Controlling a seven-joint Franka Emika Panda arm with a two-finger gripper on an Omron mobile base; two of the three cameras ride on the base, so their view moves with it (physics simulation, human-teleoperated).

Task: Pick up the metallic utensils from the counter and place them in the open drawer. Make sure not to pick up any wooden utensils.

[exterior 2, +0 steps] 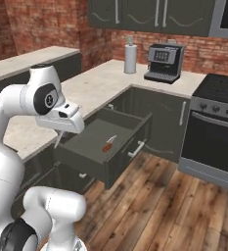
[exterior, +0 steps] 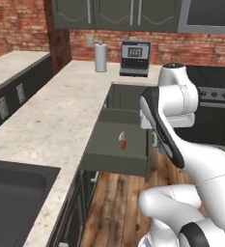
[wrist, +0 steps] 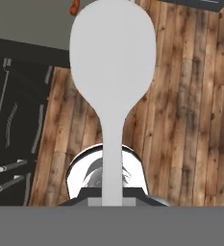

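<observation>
Spoon (wrist: 112, 72) handle clamped inside pincer (wrist: 112, 199)

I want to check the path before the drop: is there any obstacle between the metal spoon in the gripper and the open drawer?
Nothing visible blocks it. The gripper holds the metal spoon beside the open drawer, whose top is uncovered; one small utensil already lies inside.

The white arm (exterior 2: 17, 112) folds over at the elbow, hand (exterior 2: 61, 117) angled downward, jaws clamped tight on a metal spoon (wrist: 112, 72).
</observation>
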